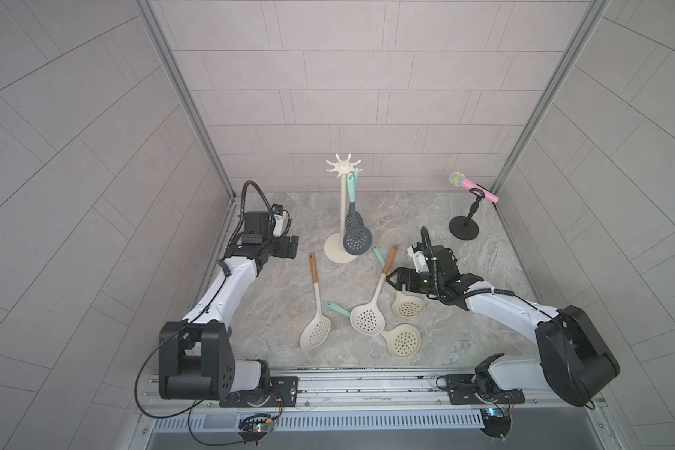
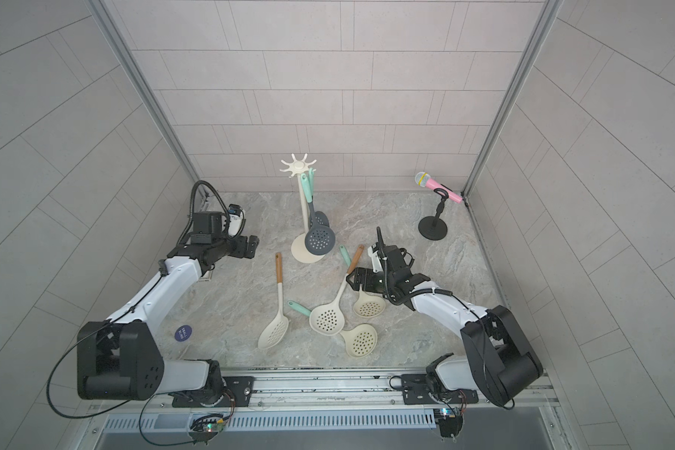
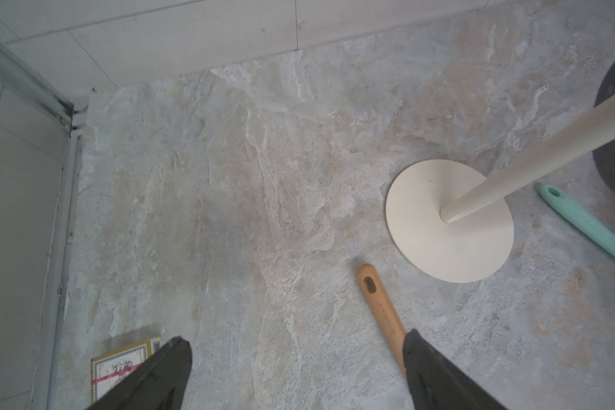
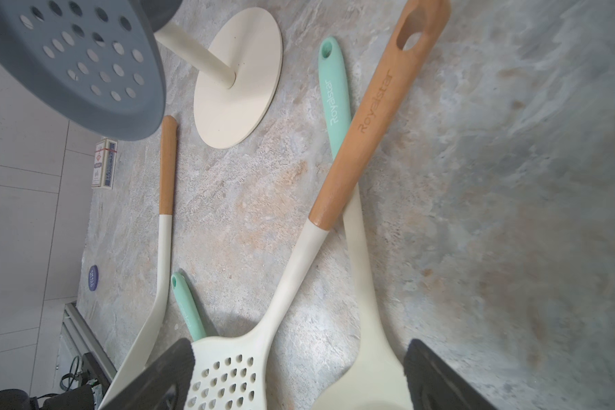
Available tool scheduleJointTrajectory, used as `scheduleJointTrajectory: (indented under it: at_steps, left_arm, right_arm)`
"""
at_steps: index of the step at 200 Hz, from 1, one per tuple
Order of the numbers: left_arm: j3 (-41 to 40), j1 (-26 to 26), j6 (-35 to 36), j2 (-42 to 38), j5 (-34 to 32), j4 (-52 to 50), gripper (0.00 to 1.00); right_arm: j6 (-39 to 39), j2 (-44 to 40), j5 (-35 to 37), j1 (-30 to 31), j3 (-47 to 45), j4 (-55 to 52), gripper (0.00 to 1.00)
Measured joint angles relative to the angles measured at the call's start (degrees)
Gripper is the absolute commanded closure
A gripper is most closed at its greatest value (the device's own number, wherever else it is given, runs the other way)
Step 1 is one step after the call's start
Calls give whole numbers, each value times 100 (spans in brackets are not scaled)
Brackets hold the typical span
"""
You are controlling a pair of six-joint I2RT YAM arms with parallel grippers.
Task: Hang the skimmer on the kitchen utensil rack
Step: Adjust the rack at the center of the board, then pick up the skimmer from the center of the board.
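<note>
Beneath the spread right gripper (image 1: 390, 282), the wood-handled skimmer (image 1: 375, 298) lies diagonally, handle pointing back toward the rack (image 1: 343, 202).

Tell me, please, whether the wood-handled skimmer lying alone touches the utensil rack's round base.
Apart. The left wrist view shows bare table between the skimmer's handle tip and the rack's base.

White-shelled arms (image 1: 227, 290), black joint housings, looping black cables (ribbed conduit at each wrist)
</note>
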Motion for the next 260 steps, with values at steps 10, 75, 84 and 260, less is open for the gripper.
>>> scheduleJointTrajectory:
  at_steps: [10,75,84,260]
  left_arm:
    - [-13,212,42,0,188,-109,0]
    - [-782,734,162,-227,916,-146,0]
    - [-841,750,153,-326,988,-118,0]
    - [-1005,826,72,-750,1921,74,0]
  right_arm:
    - [85,96,-90,0,0,153,11]
    - [761,909,-350,199,0,1198,19]
    - [870,1036,-345,232,0,1357,21]
    - [2396,2448,1353,925,-114,3720,51]
